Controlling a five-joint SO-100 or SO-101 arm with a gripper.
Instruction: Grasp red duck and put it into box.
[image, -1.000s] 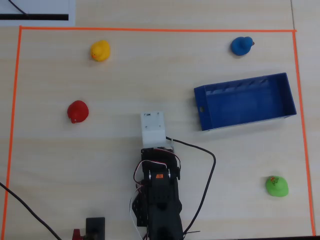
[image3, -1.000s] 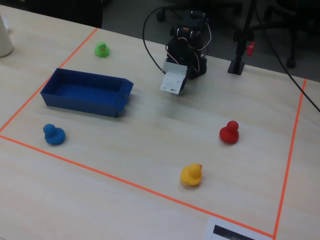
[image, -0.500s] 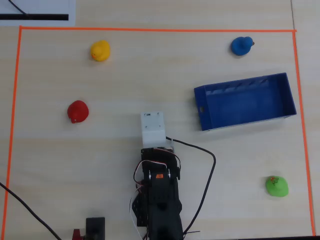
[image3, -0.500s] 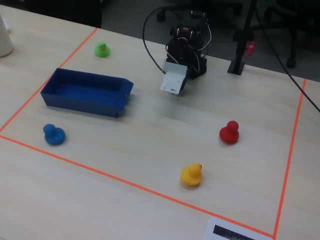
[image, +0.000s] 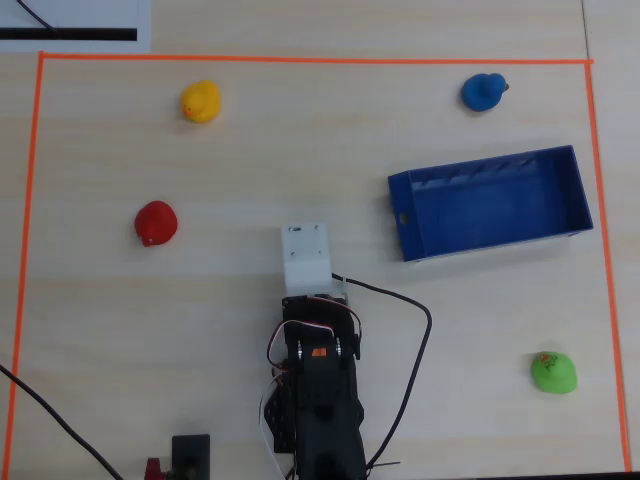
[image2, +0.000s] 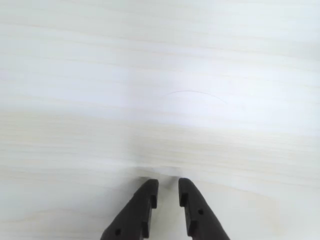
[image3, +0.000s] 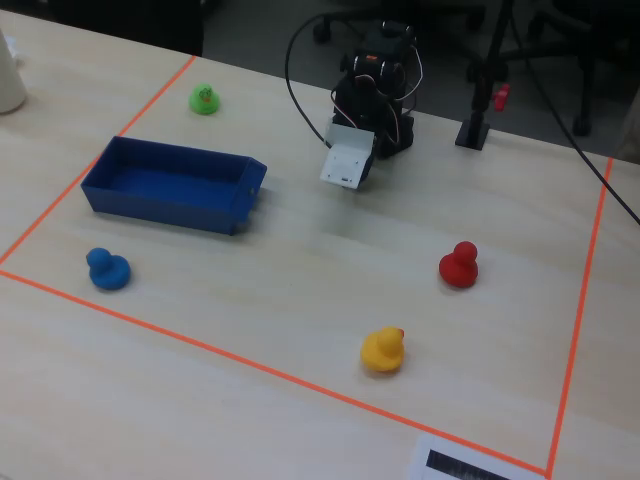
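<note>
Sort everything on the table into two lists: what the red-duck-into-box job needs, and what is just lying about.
Needed for the job:
red duck
box, empty
gripper, nearly closed, holding nothing

Just lying about:
yellow duck
blue duck
green duck
orange tape border

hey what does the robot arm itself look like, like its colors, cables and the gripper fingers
The arm is built of black plastic segments with a boxy white block at its wrist end. Thin red and white wires loop around its joints, and a thicker black cable curves off to one side. The gripper has two matte black, tapered plastic fingers, each with small round holes near the base. No markings are legible.
</note>
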